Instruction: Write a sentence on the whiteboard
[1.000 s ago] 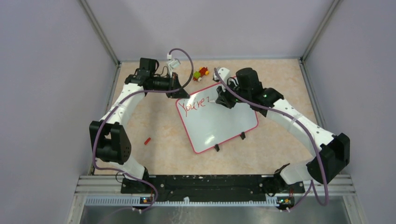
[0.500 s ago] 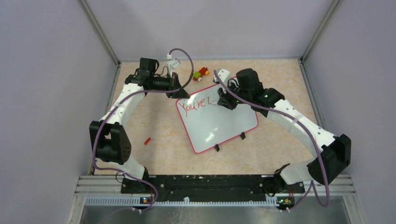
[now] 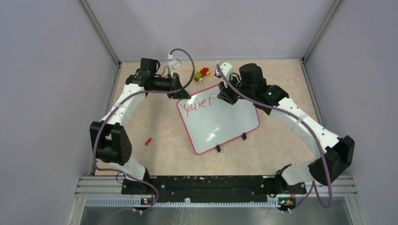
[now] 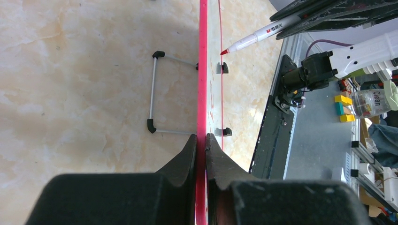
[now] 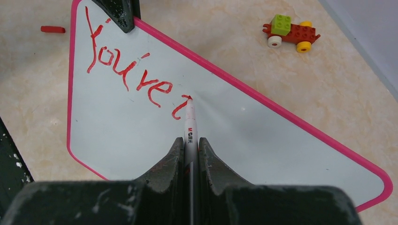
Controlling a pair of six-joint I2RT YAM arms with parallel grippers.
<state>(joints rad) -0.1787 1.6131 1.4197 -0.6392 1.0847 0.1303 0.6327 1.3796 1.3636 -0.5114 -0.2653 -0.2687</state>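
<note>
Pink-rimmed whiteboard (image 3: 220, 126), slanted red lettering (image 5: 127, 77)

Pink-rimmed whiteboard (image 3: 220, 125), red "You're" lettering (image 3: 196, 105)

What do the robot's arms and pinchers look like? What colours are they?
The left arm and right arm are made of smooth white curved tubes joined by chunky black joints. A thin purple cable loops along each one. The left gripper and right gripper each have two black wedge-shaped fingers, and the right one's body is flecked with white scuffs.
</note>
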